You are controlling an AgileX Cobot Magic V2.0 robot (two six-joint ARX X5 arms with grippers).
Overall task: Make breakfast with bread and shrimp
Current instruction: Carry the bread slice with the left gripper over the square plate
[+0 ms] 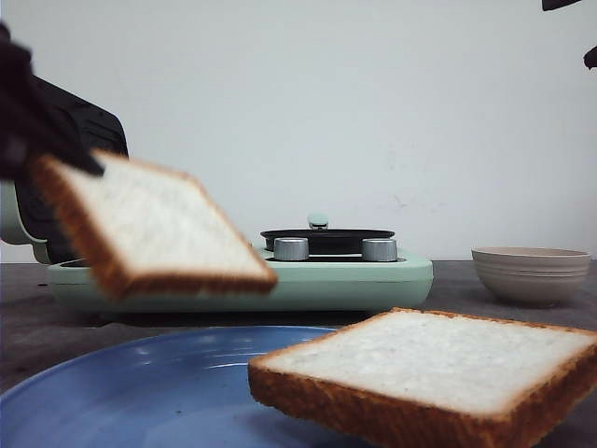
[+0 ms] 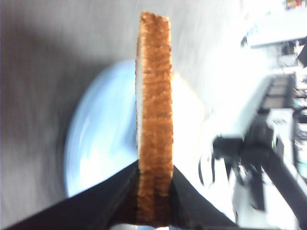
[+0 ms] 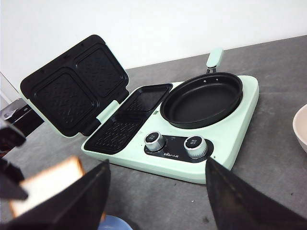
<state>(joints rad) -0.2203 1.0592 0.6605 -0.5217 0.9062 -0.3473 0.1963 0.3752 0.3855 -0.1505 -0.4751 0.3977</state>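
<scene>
Grey table (image 1: 28, 327); left end effector (image 2: 154, 191) clenched on airborne bread slice (image 1: 154, 229), tilted; right end effector (image 3: 158, 191) released.

A dark grey tabletop (image 3: 283, 72) carried a mint-green sandwich maker (image 3: 240, 120) with its lid open, a beige ribbed bowl (image 1: 532, 273) to its right, and a blue plate (image 1: 140, 392) in front.

Motion-blurred held bread slice (image 1: 154, 229); bowl (image 3: 301, 134) cut off.

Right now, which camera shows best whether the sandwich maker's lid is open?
The right wrist view: the sandwich maker has its lid raised, both plates bare. The front view shows only its edge; the left wrist view doesn't show it.
</scene>
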